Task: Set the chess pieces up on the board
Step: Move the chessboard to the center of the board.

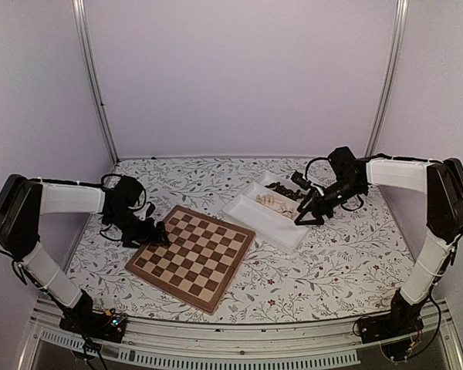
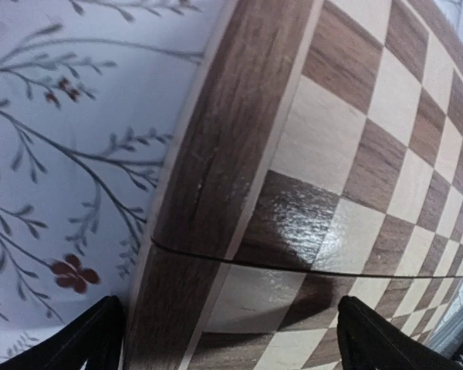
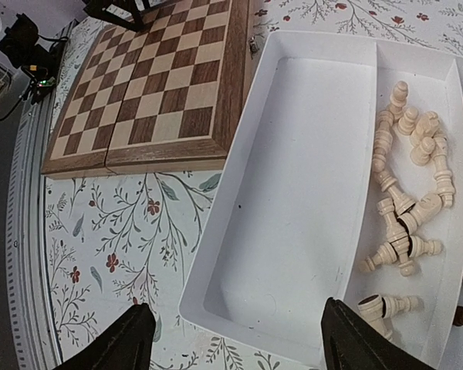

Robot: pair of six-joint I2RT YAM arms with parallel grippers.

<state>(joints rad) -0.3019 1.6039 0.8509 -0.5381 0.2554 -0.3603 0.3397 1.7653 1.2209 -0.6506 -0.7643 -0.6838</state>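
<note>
Floral tablecloth (image 1: 332, 262) carries the board (image 1: 191, 256) at lower centre and the tray (image 1: 251, 216) to its upper right, with pieces (image 1: 274, 201) lying inside the tray. Left gripper (image 1: 157, 231) jaws stand apart at the board's left edge. Right gripper (image 1: 307, 218) jaws stand apart over the tray, holding nothing.

Top: high from behind, whole table (image 1: 332, 262). Left wrist: tight on board (image 2: 355, 154) edge. Right wrist: over tray (image 3: 293, 193). All share board.

White tubular links on left arm (image 1: 62, 199) and right arm (image 1: 405, 176); black housings at shoulder, elbow and wrist. Thin black cables loop loosely by each wrist. Small lit indicator lights at left base (image 1: 108, 318). The end effector fingers (image 3: 127, 343) are black, matte, wedge-shaped.
</note>
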